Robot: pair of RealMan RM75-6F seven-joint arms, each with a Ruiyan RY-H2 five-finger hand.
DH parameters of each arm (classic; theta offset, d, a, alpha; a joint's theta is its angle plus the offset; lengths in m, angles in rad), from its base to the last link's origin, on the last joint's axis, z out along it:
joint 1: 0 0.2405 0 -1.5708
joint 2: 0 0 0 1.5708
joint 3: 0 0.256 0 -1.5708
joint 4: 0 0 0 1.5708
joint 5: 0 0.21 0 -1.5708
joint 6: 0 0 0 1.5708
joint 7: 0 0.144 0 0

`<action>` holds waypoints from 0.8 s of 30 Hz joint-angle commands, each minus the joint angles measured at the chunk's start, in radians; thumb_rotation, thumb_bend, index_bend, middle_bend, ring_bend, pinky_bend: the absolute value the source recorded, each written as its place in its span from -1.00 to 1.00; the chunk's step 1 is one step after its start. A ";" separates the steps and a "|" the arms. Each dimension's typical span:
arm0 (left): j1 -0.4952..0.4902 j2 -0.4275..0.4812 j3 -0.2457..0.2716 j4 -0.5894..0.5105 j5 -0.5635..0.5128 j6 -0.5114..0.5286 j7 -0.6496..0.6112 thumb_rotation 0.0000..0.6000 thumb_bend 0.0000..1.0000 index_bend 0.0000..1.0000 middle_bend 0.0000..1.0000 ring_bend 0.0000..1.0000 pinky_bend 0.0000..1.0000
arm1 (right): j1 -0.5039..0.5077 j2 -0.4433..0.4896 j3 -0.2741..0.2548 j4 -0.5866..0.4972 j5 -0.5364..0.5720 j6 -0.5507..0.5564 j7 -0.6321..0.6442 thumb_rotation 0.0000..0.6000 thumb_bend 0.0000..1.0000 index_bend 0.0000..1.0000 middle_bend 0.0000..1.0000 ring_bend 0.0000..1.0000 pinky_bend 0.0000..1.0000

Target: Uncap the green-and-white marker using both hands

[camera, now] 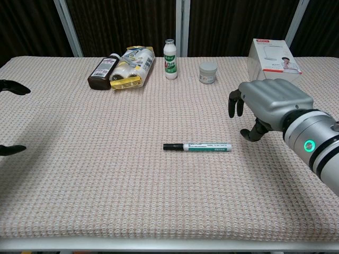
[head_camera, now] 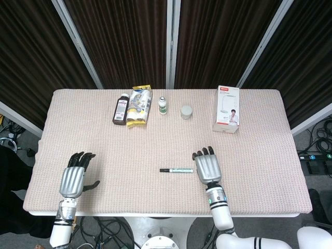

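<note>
The green-and-white marker (head_camera: pixel 177 170) (camera: pixel 198 147) lies flat near the middle of the table, black cap end pointing left. My right hand (head_camera: pixel 208 167) (camera: pixel 271 105) hovers just right of the marker's white end, fingers apart and holding nothing. My left hand (head_camera: pixel 74 178) stays at the front left, fingers spread and empty; the chest view shows only its fingertips (camera: pixel 12 87) at the left edge.
Along the back stand a brown bottle (head_camera: pixel 121 109), a yellow snack bag (head_camera: pixel 137 106), a small white bottle (head_camera: pixel 163 105), a grey jar (head_camera: pixel 186 112) and a white box (head_camera: pixel 227 109). The table's front edge (head_camera: pixel 155 213) is close behind both hands.
</note>
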 commanded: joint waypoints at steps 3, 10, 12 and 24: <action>-0.003 -0.002 0.000 0.006 -0.008 -0.006 -0.010 1.00 -0.88 -0.62 -0.64 -0.80 -0.79 | 0.020 -0.028 -0.027 0.034 0.006 -0.001 0.004 1.00 -0.54 -0.12 -0.24 -0.56 -0.75; -0.003 -0.004 0.004 0.016 -0.014 -0.006 -0.024 1.00 -0.88 -0.62 -0.64 -0.80 -0.79 | 0.040 -0.086 -0.041 0.107 0.015 0.001 0.037 1.00 -0.54 -0.09 -0.21 -0.56 -0.79; -0.002 -0.003 0.006 0.018 -0.012 -0.003 -0.028 1.00 -0.88 -0.62 -0.64 -0.80 -0.79 | 0.043 -0.111 -0.039 0.130 0.020 0.013 0.038 1.00 -0.54 -0.08 -0.20 -0.56 -0.80; -0.002 0.001 0.014 0.025 -0.013 -0.004 -0.045 1.00 -0.91 -0.62 -0.64 -0.80 -0.79 | 0.048 -0.231 -0.037 0.253 0.001 0.078 0.074 1.00 -0.52 0.02 -0.12 -0.56 -0.80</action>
